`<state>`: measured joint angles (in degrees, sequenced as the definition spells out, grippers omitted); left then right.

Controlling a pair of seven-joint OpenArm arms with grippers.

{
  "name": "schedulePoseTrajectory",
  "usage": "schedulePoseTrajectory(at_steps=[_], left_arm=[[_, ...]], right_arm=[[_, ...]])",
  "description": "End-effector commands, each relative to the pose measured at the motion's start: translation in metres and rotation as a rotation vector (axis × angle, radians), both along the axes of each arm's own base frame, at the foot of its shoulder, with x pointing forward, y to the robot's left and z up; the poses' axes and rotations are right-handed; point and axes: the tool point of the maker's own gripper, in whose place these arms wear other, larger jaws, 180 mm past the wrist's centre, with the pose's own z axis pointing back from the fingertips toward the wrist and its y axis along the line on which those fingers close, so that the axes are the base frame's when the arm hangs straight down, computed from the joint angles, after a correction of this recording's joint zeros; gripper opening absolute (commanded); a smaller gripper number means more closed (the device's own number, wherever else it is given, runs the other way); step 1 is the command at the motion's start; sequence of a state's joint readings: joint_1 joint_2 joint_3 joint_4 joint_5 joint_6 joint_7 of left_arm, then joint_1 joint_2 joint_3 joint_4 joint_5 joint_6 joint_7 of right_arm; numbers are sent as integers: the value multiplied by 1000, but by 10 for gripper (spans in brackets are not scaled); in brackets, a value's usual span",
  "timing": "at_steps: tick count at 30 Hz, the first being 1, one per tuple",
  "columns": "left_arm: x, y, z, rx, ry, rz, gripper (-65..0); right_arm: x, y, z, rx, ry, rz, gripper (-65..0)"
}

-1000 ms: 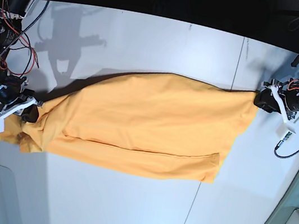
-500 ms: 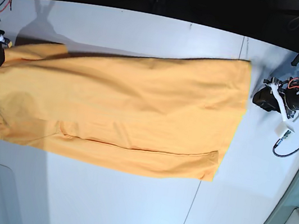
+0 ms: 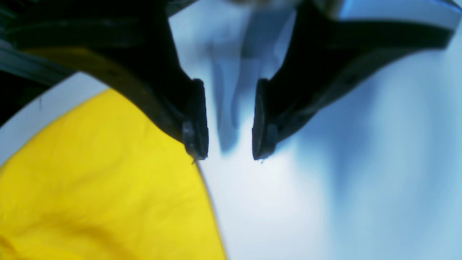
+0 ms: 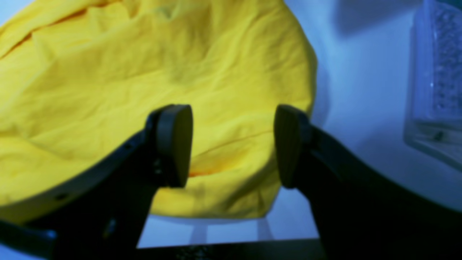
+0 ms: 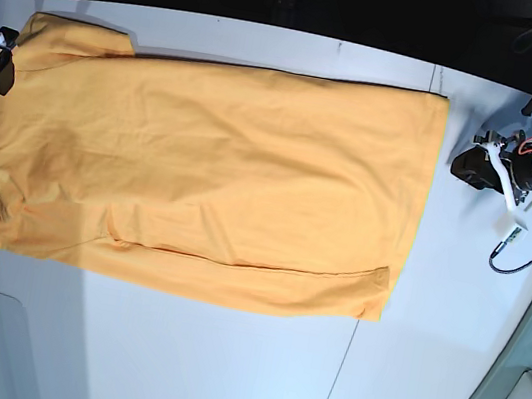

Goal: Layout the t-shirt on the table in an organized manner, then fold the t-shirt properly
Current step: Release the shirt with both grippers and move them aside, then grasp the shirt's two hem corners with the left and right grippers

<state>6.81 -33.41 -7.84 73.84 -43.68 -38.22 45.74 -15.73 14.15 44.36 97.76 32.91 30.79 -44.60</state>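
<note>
T-shirt point(image 5: 210, 170) judged limp, light; best pinched at 9 o'clock corners. Left gripper point(image 3: 225, 155) and right gripper point(image 4: 232, 144) were held spread, apparently empty.

Lighting and picture quality: bright, even light, soft focus at close range.

Base view: sharp, evenly lit, wide-lens bowing at edges; thin shadow behind the t-shirt point(image 5: 209, 175) on the table point(image 5: 220, 364). Left wrist view: motion-blurred, blue cast, soft twin shadows beyond the fingers point(image 3: 196, 119). Right wrist view: fingers point(image 4: 173, 144) dark and defocused, cloth beyond them saturated yellow, mildly soft.
</note>
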Motion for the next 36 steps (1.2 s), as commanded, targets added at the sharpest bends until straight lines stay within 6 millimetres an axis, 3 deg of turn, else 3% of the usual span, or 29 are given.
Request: schedulePoseTrajectory(at_steps=[1,5,10,14,22,26,29,36], left_arm=[[3,7,12,0,-31,-24,-404],[-28,7,0,-26,63,-23,-404],[-41,1,-6,-65,44,5,-404],[-52,-15,-14,-108,99,-2,-338],[-52,-34,-2,-232,115,9,-334],[-43,-47,13,-279,73,-13,-334],[-43,-54,13,-294,71,-15,-334],[-50,-78,4,-344,86,-6,-334]], right_arm=[[5,-9,10,-31,-28,-14,-292],[-1,-21,3,-51,13,-51,-292],[-6,-27,-8,-20,37,-68,-292],[-9,-27,-13,-5,48,-72,-292],[-11,-39,-18,-29,62,-84,-292],[-22,-59,-38,-13,92,-132,-292],[-35,-69,-55,11,130,-153,-292],[-44,-41,-83,127,172,-101,-292]])
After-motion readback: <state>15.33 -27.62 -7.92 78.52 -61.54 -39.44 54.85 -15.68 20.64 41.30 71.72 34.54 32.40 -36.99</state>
